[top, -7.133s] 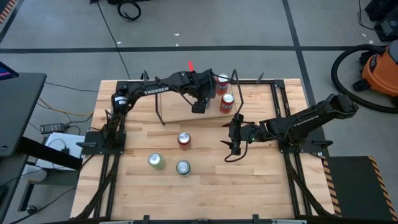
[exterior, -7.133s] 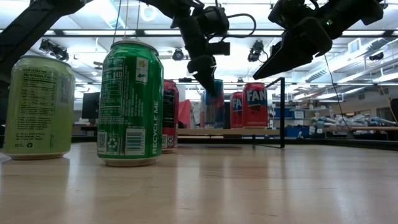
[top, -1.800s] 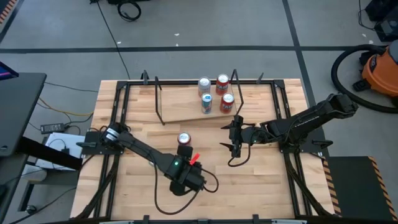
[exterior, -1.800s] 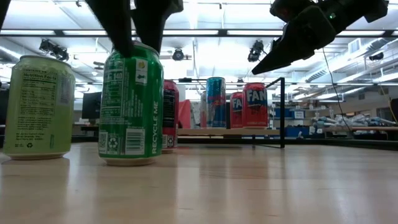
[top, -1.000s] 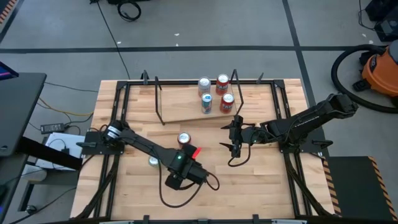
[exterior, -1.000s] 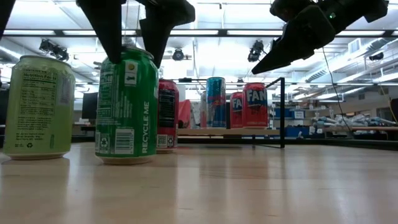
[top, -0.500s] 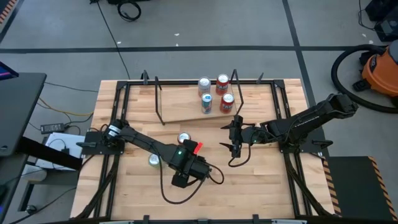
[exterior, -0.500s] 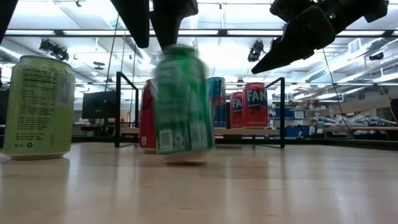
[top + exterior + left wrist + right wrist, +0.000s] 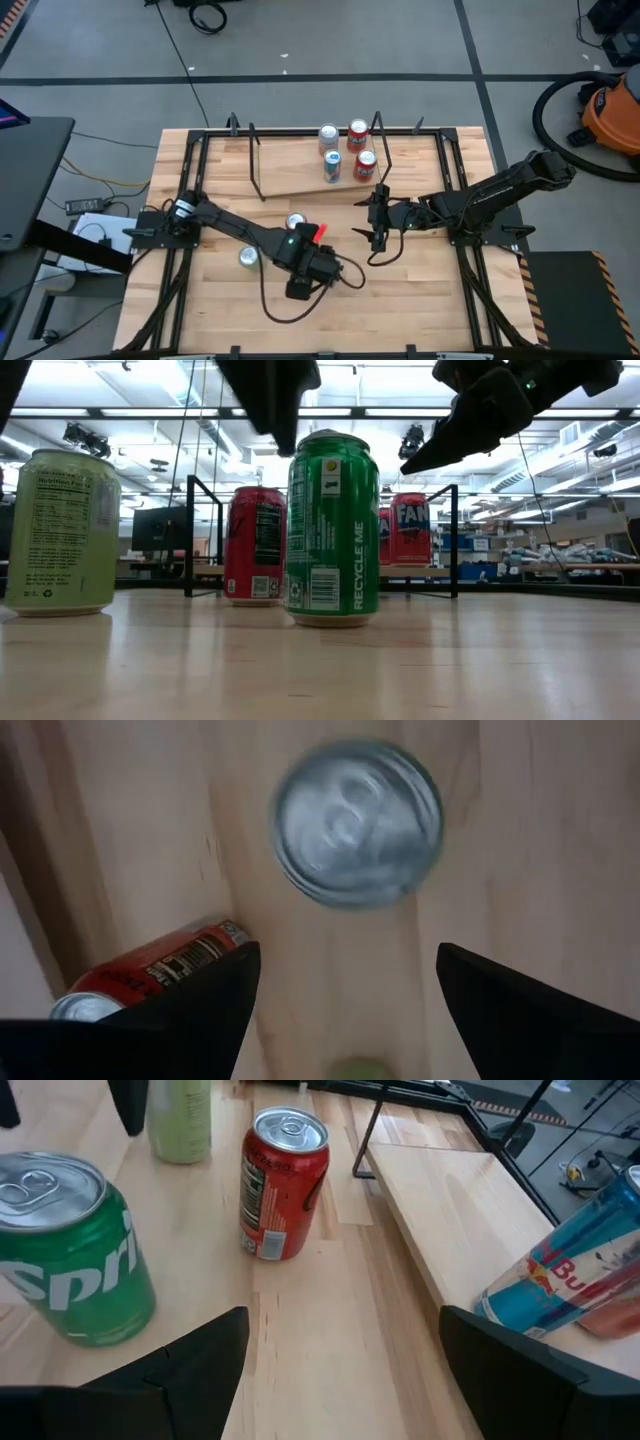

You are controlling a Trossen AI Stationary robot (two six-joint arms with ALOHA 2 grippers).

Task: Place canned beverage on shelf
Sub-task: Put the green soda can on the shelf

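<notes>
Grip tip: left gripper (image 9: 347, 955) hangs right over green can (image 9: 332, 530), fingers spread wider than the lid, holding nothing. Best to drop straight down w/ lid centred, close at mid-body, then lift toward shelf (image 9: 290, 186) at table's (image 9: 440, 290) back edge. Can stands upright near table's middle. Left arm reaches from left edge, wrist pointing down. Right gripper (image 9: 378, 222) waits spread & empty by shelf's right end.

You have 4 cans on the shelf (image 9: 300, 180) at the desk's (image 9: 430, 290) far edge, bunched at its right end. In front stand 3 more: one can (image 9: 295, 221) nearest the shelf, another (image 9: 247, 257) front-left of it, and the third (image 9: 332, 528) under the left pincer (image 9: 300, 288).
</notes>
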